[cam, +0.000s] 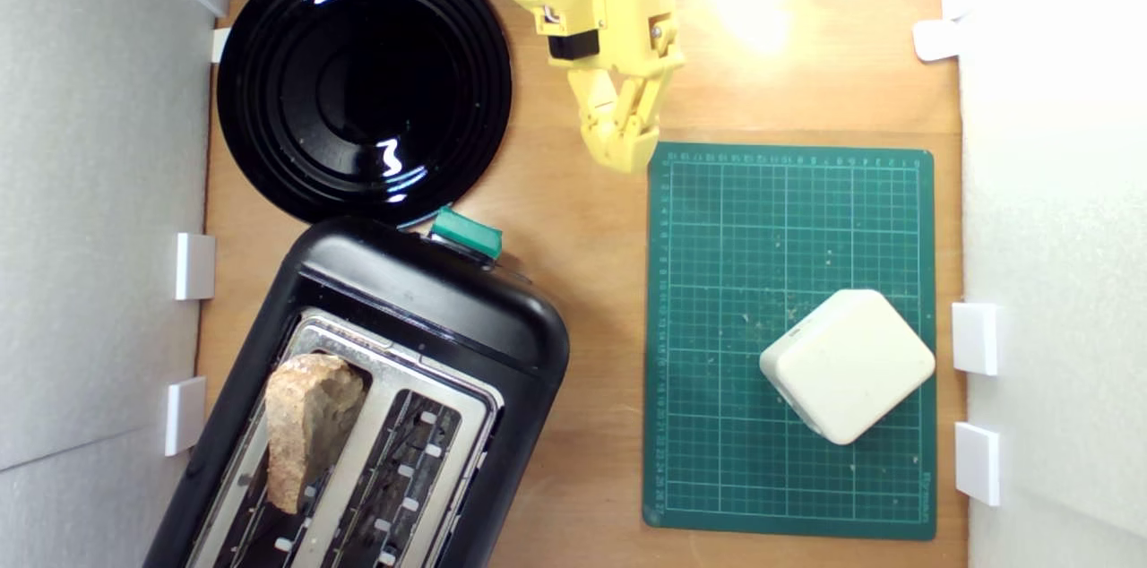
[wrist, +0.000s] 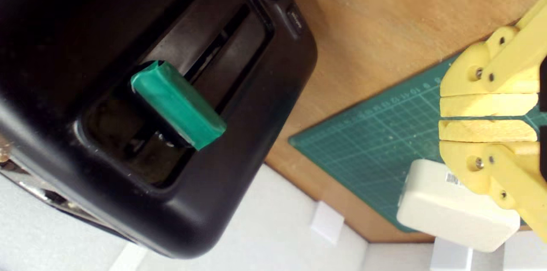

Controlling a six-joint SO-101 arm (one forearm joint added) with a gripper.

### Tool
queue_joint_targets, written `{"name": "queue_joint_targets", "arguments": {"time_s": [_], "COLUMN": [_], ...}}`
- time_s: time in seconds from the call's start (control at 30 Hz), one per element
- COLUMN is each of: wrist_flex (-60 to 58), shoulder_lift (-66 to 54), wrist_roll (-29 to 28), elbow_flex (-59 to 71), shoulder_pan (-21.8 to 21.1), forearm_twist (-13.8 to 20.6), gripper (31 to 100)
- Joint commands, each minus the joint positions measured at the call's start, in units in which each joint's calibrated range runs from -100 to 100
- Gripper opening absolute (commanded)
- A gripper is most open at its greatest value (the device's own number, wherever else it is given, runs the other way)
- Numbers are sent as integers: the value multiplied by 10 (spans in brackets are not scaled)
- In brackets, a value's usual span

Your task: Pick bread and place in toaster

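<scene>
The bread (cam: 307, 425), tan with a brown crust, stands upright in one slot of the black toaster (cam: 421, 304) at the exterior view's lower left. The toaster's other slot holds nothing. Its green lever (cam: 466, 232) (wrist: 177, 104) sticks out of the end facing the arm. My yellow gripper (cam: 625, 158) (wrist: 444, 118) hangs shut and holding nothing over the wooden table, well apart from the toaster, just off the green mat's far corner. In the wrist view the two pads meet with only a thin line between them.
A glossy black round plate (cam: 363, 80) lies beyond the toaster. A green cutting mat (cam: 717, 326) covers the exterior view's right side and carries a cream-white rounded block (cam: 847, 364) (wrist: 453, 209). White foam walls with small brackets (cam: 975, 338) border both sides.
</scene>
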Motion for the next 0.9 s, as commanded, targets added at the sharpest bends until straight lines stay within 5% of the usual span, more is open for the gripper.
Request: {"name": "queue_joint_targets", "arguments": {"time_s": [0.0,0.27,0.87], "wrist_flex": [50,140,140], "shoulder_lift": [-37,-68,-73], "wrist_roll": [1,-1,3], "elbow_flex": [0,18,94], "shoulder_pan": [18,19,18], "forearm_twist": [-6,-6,2], "gripper": [389,355,331]}}
